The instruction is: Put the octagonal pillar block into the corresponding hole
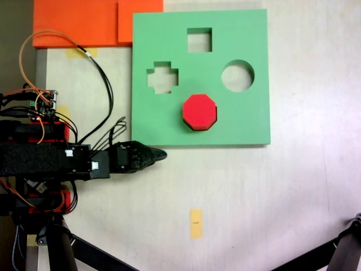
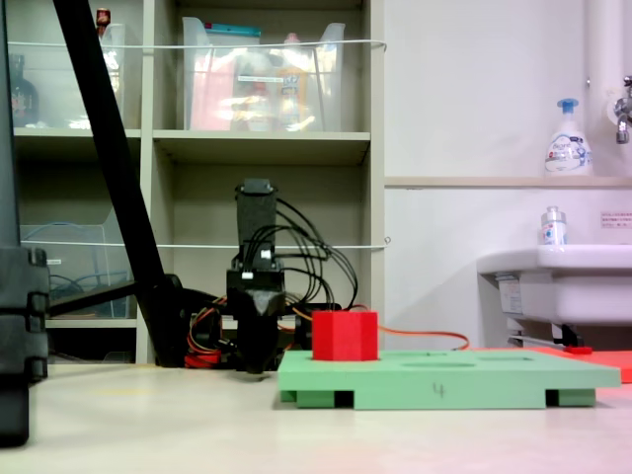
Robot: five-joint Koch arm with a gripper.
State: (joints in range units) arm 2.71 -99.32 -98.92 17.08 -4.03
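The red octagonal pillar block [image 1: 199,111] stands upright on the green foam board [image 1: 248,121], near the board's lower edge in a fixed view. In both fixed views it rises above the board top [image 2: 345,336]. The corresponding hole is hidden under the block, and how deep the block sits cannot be told. My black gripper [image 1: 161,154] lies low over the table just off the board's lower left corner, apart from the block. Its jaws taper to one closed tip with nothing between them. Head-on, the gripper [image 2: 259,363] hangs left of the board.
The board also has a cross cutout [image 1: 162,77], a square cutout [image 1: 199,40] and a round cutout [image 1: 237,75]. Orange foam sheets [image 1: 84,22] lie at the top left. Cables [image 1: 101,73] trail by the arm base. A yellow tape mark [image 1: 196,223] is on the table.
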